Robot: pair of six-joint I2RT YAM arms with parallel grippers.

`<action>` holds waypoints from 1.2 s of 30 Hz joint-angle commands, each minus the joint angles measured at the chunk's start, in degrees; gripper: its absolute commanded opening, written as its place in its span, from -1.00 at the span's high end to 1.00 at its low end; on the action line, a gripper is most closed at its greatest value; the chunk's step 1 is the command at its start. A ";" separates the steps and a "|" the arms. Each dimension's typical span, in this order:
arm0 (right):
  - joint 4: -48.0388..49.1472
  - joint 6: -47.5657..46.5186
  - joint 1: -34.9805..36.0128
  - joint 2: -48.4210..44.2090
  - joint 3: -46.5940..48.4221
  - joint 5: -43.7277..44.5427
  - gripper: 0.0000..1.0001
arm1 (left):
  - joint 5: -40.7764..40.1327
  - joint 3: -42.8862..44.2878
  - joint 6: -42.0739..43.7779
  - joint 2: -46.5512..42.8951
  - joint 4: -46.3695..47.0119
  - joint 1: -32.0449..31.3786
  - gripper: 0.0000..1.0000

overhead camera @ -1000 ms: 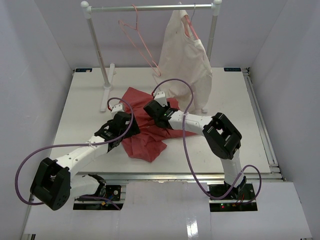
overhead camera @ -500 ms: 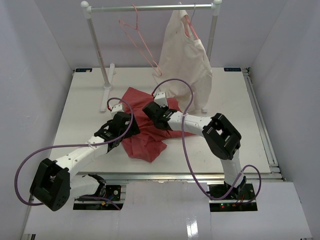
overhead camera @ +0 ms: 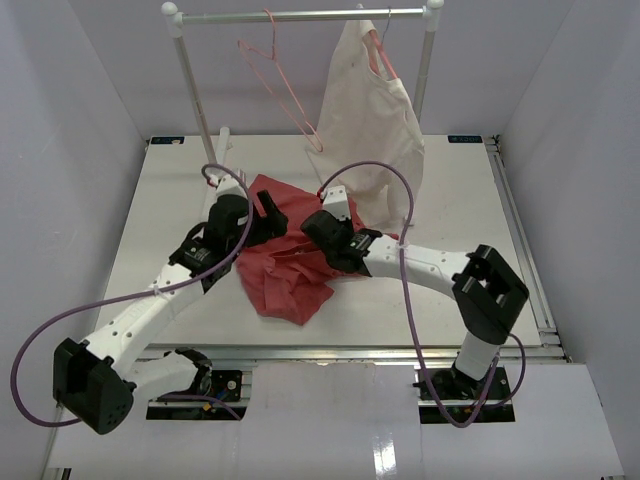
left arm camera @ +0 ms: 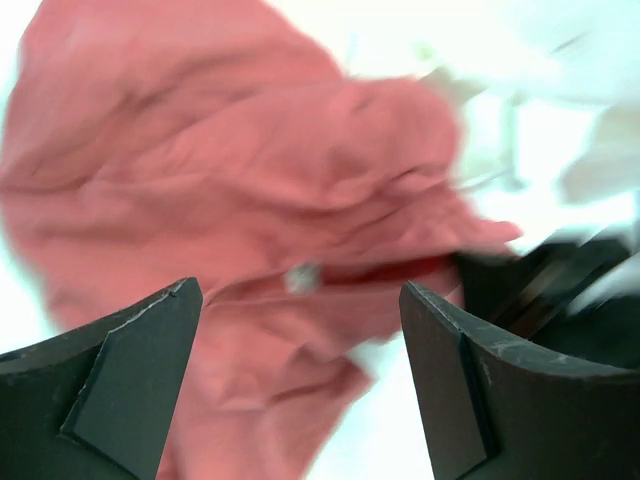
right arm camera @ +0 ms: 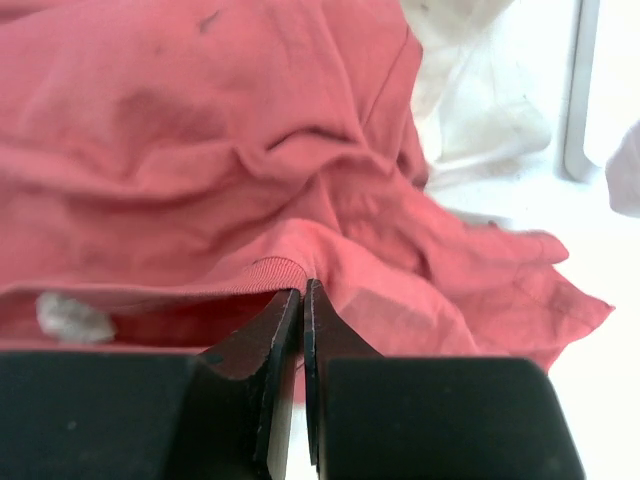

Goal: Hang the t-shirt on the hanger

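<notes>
The faded-red t-shirt (overhead camera: 285, 268) lies crumpled on the white table between the two arms. My right gripper (right arm camera: 302, 288) is shut on the ribbed collar edge of the t-shirt (right arm camera: 200, 170); from above, this gripper (overhead camera: 313, 233) sits on the cloth's right part. My left gripper (left arm camera: 300, 305) hangs open over the t-shirt (left arm camera: 230, 170) with nothing between its fingers, and from above it (overhead camera: 270, 212) is at the cloth's far left part. The bare pink wire hanger (overhead camera: 280, 85) hangs by its hook from the rail at the back.
A cream garment (overhead camera: 370, 120) hangs on another hanger at the right end of the rail (overhead camera: 300, 15), its hem close behind the red cloth. The rack's posts and feet (overhead camera: 213, 172) stand at the table's back. Grey walls close in both sides.
</notes>
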 commanded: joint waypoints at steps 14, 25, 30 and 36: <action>16.31 0.87 5.17 -13.14 -18.86 -5.81 0.84 | -1.94 47.61 8.03 28.28 -0.52 0.22 -0.78; 20.26 -1.22 5.68 -17.01 -24.30 -4.80 0.85 | -5.97 55.54 9.62 39.13 3.53 0.22 -0.73; 19.10 -2.03 5.75 -17.17 -24.05 -3.65 0.85 | -8.06 58.62 11.78 41.67 3.48 0.22 -0.67; 18.36 -2.30 5.68 -18.03 -23.98 -3.03 0.84 | -10.99 56.00 13.82 39.14 3.46 0.22 -0.57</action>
